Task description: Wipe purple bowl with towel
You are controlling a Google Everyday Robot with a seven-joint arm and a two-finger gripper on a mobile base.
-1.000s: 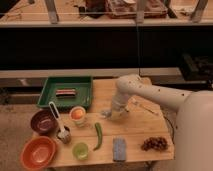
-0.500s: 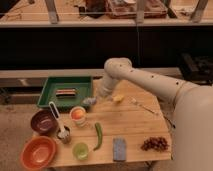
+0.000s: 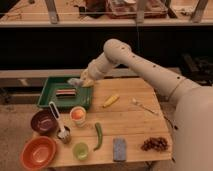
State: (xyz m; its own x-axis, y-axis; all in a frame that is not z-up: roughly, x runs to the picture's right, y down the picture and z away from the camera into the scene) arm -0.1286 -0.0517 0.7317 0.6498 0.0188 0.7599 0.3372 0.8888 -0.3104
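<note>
The purple bowl (image 3: 44, 121) sits at the table's left edge, dark and glossy inside. My gripper (image 3: 83, 80) hangs above the back right corner of the green tray (image 3: 51, 95), well behind and to the right of the bowl. It is shut on the towel (image 3: 75, 81), a small grey-blue cloth that sticks out to the left of the fingers. The white arm reaches in from the right, across the back of the table.
An orange bowl (image 3: 37, 152) sits in front of the purple one, with a dish brush (image 3: 59, 122) between bowl and cup (image 3: 78, 115). Also on the table: a green cup (image 3: 80, 150), green chili (image 3: 98, 136), sponge (image 3: 119, 148), grapes (image 3: 155, 144), a yellow item (image 3: 111, 100), and a fork (image 3: 145, 106).
The arm has risen from the middle of the table and swung left, carrying the towel to above the tray's right end.
</note>
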